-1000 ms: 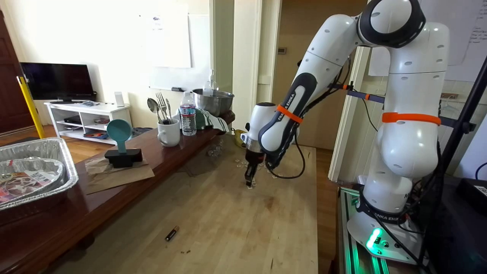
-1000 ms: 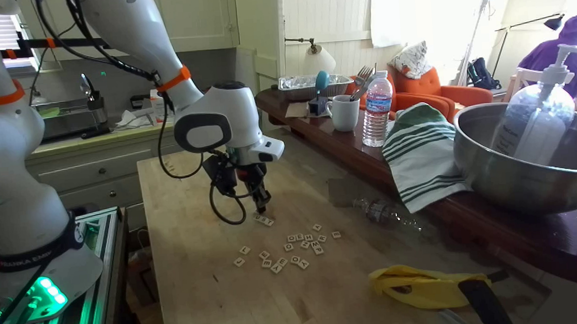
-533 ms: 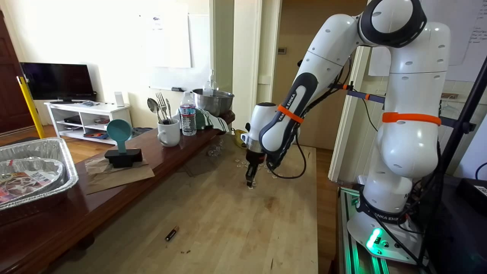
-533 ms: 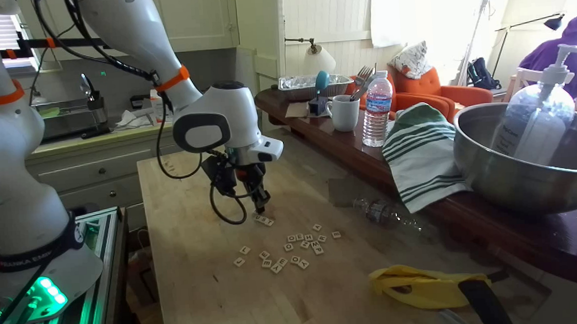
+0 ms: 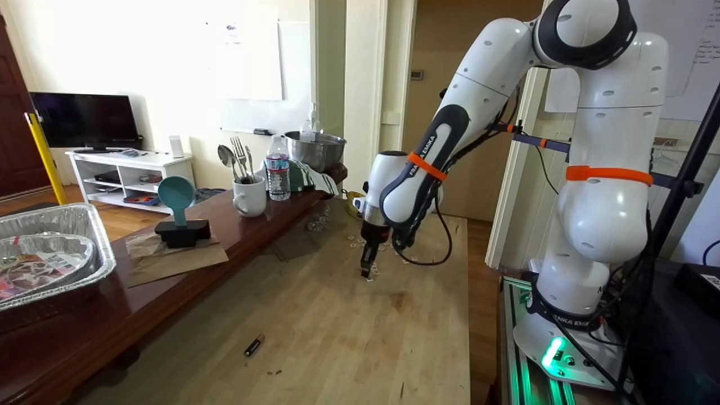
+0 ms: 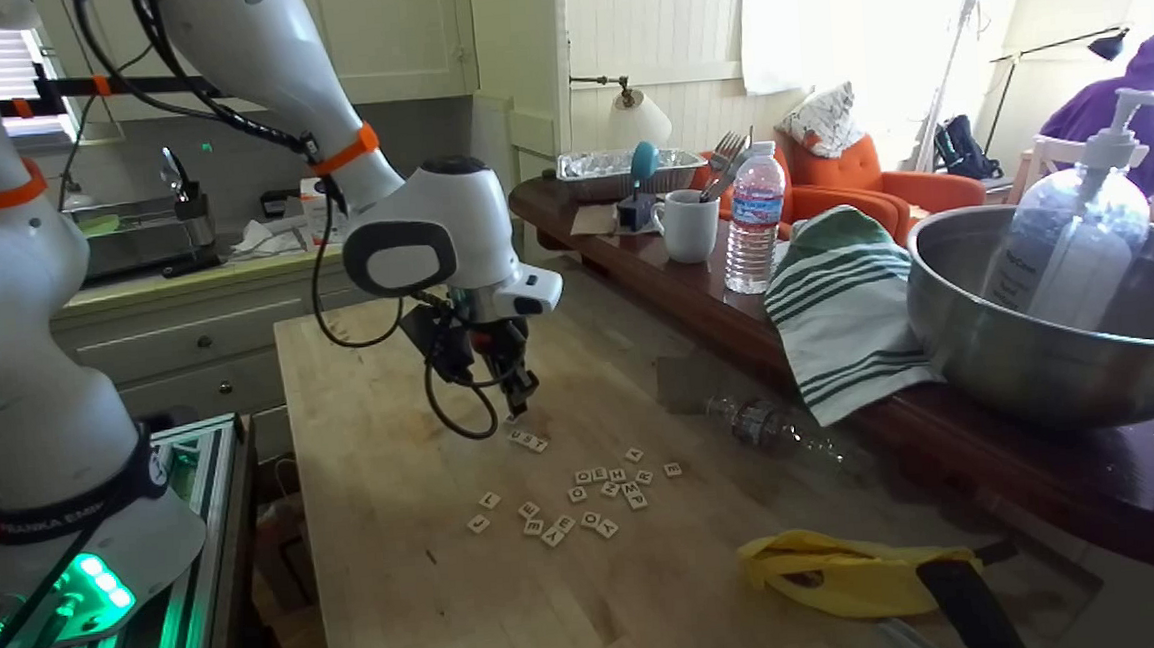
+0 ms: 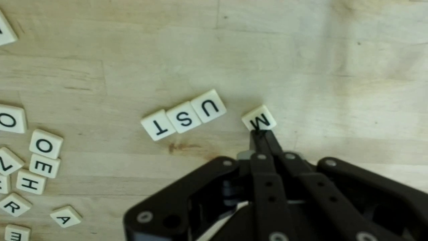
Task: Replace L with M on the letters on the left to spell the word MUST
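The letters are small cream tiles with black print. In the wrist view the U tile (image 7: 209,106), S tile (image 7: 184,117) and T tile (image 7: 158,126) touch in a slanted row. The M tile (image 7: 259,117) lies a short gap beyond the U end. My gripper (image 7: 262,132) is shut, fingertips together, with nothing between them; the tips overlap the M tile's near edge, and contact cannot be told. In the exterior views the gripper (image 5: 366,274) (image 6: 518,410) points down close to the table by the row. Two tiles that look like L (image 6: 490,500) (image 6: 478,523) lie apart.
Several loose letter tiles (image 6: 601,476) are scattered beside the row on the wooden table (image 6: 434,613). A clear plastic bottle (image 6: 763,423) and a yellow object (image 6: 843,573) lie on the table. A battery (image 5: 254,345) lies farther off. A raised dark wood ledge (image 5: 169,281) runs alongside.
My gripper has shifted slightly up and sideways, a little away from the U-S-T row, in the exterior views. The row and the loose tiles stay in place.
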Robot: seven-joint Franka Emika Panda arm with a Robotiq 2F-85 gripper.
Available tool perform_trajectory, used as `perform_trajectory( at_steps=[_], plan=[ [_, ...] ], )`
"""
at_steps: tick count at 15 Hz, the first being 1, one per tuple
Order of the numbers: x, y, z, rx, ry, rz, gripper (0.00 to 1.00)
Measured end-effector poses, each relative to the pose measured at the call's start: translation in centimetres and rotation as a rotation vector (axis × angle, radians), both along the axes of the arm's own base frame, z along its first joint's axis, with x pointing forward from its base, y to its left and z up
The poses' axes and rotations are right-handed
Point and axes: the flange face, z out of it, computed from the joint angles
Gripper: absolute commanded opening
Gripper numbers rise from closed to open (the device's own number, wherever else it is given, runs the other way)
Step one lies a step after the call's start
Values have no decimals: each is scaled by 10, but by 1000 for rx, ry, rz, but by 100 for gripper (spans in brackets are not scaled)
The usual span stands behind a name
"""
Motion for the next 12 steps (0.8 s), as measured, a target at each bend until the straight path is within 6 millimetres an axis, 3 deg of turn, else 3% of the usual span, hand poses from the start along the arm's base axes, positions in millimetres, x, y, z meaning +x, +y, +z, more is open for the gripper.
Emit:
perform_trajectory(
  at_steps=[12],
  plan=[
    [-5,1,-5,-1,12,27,0]
  ],
)
